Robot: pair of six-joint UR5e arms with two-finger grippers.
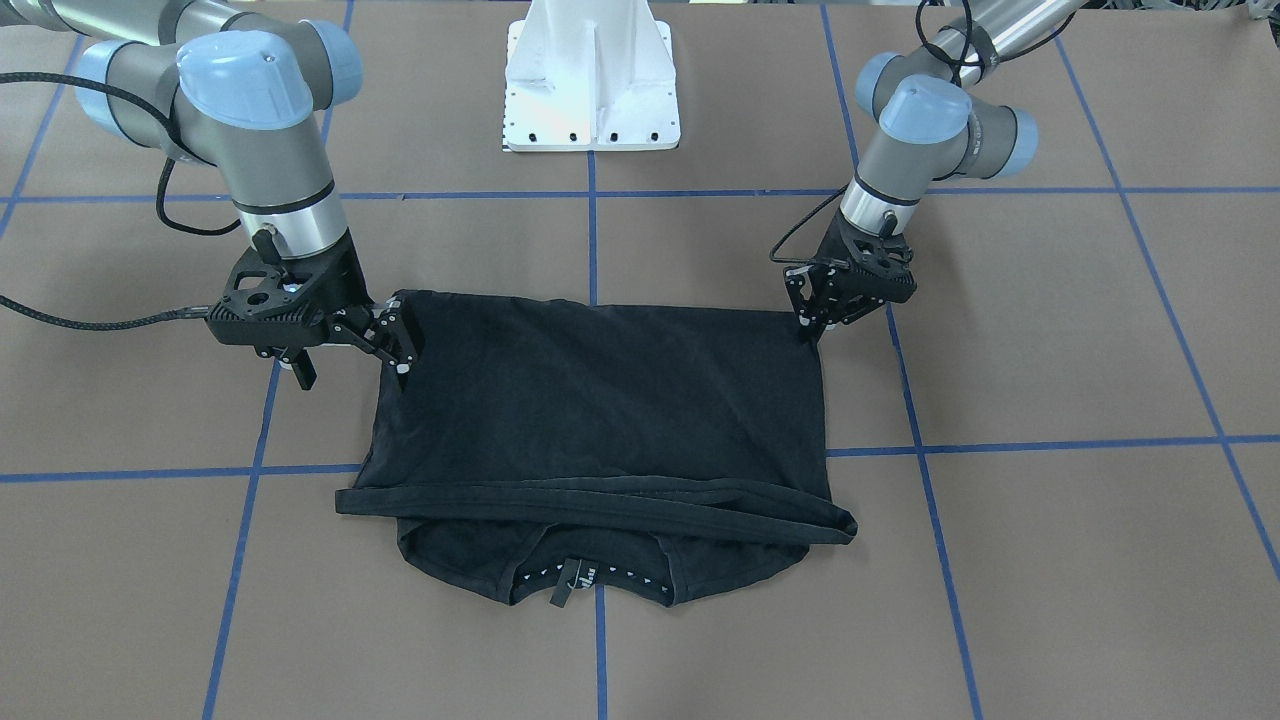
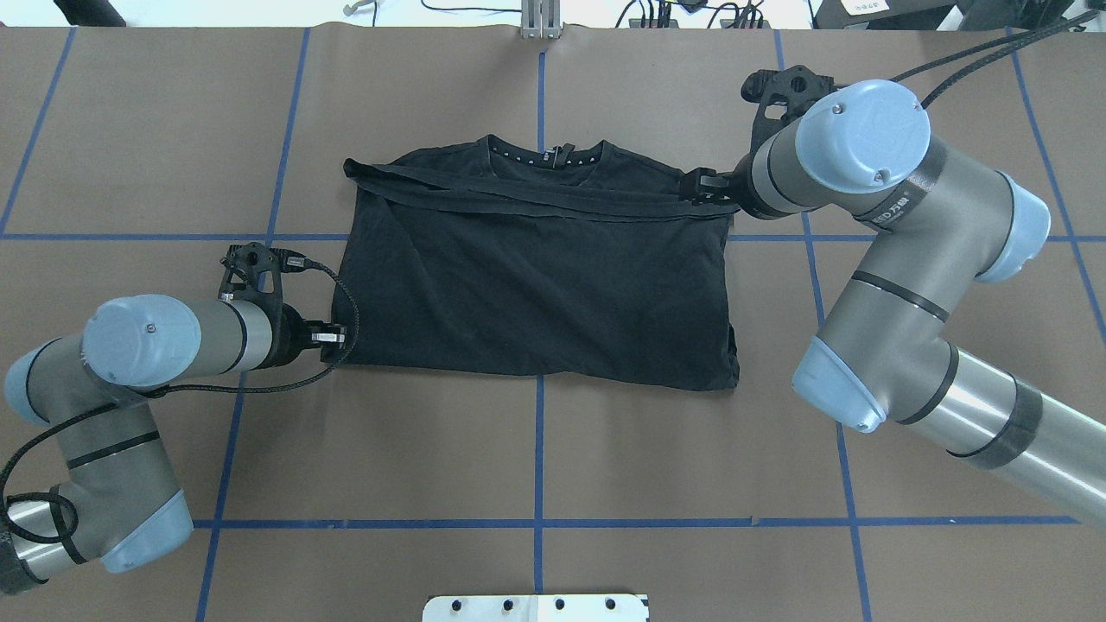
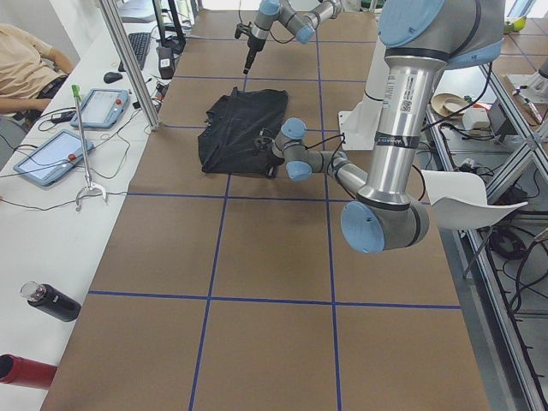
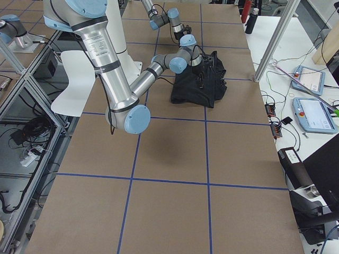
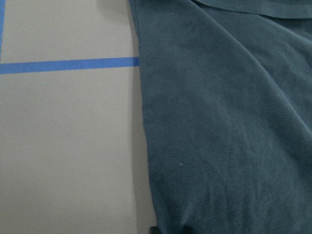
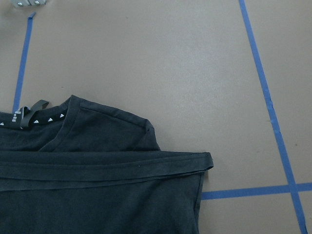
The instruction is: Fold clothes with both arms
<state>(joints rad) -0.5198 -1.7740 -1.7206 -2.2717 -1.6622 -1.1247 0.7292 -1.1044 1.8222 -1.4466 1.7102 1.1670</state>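
T-shirt [image 2: 536, 285] lies folded between the two jaws.

You look steeply down from across the table [image 1: 1050, 560], again from behind and above, plus along it from both ends; wrist cameras sit close over the T-shirt [image 5: 219, 122], shared by all.

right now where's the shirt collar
In the overhead view the collar lies at the T-shirt's top edge, on the centre blue tape line, just beyond the folded-over band.
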